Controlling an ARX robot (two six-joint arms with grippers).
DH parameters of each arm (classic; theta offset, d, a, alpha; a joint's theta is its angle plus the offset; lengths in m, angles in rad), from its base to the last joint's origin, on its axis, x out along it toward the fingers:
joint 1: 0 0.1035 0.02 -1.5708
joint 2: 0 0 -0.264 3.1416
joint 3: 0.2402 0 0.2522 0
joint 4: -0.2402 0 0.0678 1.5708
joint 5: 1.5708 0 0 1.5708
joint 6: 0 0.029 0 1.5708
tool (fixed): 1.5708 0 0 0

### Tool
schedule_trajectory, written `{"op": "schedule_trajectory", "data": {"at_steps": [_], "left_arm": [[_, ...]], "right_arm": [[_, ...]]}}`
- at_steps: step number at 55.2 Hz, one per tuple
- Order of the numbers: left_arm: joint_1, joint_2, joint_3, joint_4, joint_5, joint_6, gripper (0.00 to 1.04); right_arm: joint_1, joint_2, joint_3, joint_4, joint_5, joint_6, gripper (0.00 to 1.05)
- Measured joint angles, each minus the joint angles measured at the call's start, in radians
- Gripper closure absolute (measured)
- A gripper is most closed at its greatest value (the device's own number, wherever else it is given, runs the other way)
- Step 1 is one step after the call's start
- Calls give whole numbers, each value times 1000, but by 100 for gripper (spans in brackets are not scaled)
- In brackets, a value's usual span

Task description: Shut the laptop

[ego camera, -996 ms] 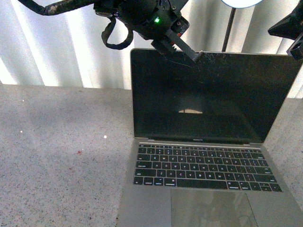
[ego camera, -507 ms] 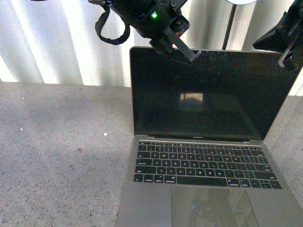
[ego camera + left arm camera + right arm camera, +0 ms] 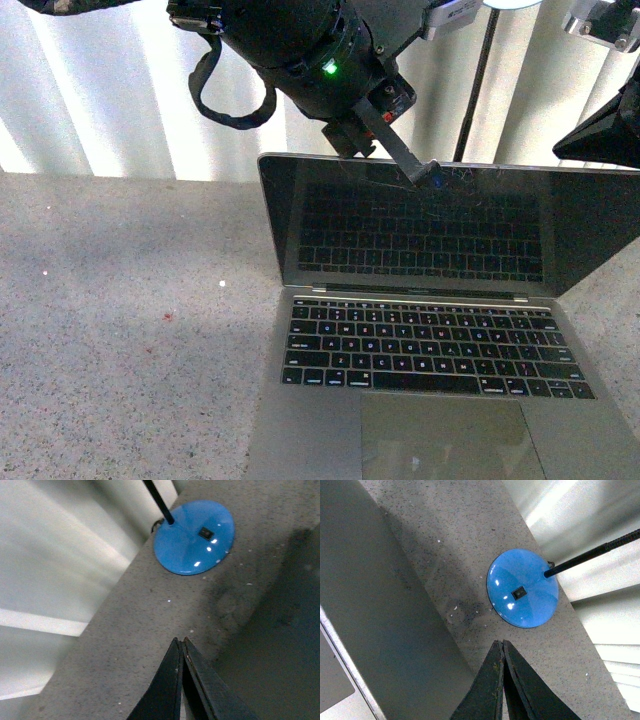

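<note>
1. We see the laptop (image 3: 430,400) sitting open on a speckled grey countertop (image 3: 120,330). It fills the right half of the front view, and its base runs out past the lower edge of the picture.
2. Its black keyboard (image 3: 435,350) and wide trackpad (image 3: 450,440) face up. The dark screen (image 3: 420,230) leans forward over them far enough to mirror the rows of keys, and we can make out fine scratches near its top edge.
3. The left gripper (image 3: 428,172) reaches down from a bulky black arm with a green light (image 3: 330,68) lit on it. Its tip sits right at the top edge of the screen, a little left of the middle. We cannot tell whether it presses there or only overlaps the edge.
4. In the left wrist view, the left gripper (image 3: 181,642) has its two fingers lying together with nothing between them. They hang above the countertop, with a glossy blue lamp base (image 3: 195,537) beyond.
5. The right gripper (image 3: 565,150) shows in the front view as a dark wedge just beside the screen's upper right corner, well apart from the left one.
6. In the right wrist view, the right gripper (image 3: 500,644) is likewise pressed together and empty. The plain grey back of the lid (image 3: 370,590) lies to one side of it. The blue lamp base (image 3: 530,605) carries a small black switch (image 3: 519,593), and a thin black pole (image 3: 590,555) rises from its rim.
7. Behind the laptop, the front view shows that pole (image 3: 480,80) standing before a pale pleated curtain (image 3: 100,100).
</note>
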Motion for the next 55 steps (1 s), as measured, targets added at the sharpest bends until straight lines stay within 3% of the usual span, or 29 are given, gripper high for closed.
{"op": "schedule_trajectory", "data": {"at_steps": [25,55], "left_arm": [[3,-47,-80,-75,64,-3,101],[9,-60,-172,-27,81,-106,101]], "right_arm": [[17,-14,-42,-64,-5,-58,102],[50,-4,-81,-125,-3,-117,102]]}}
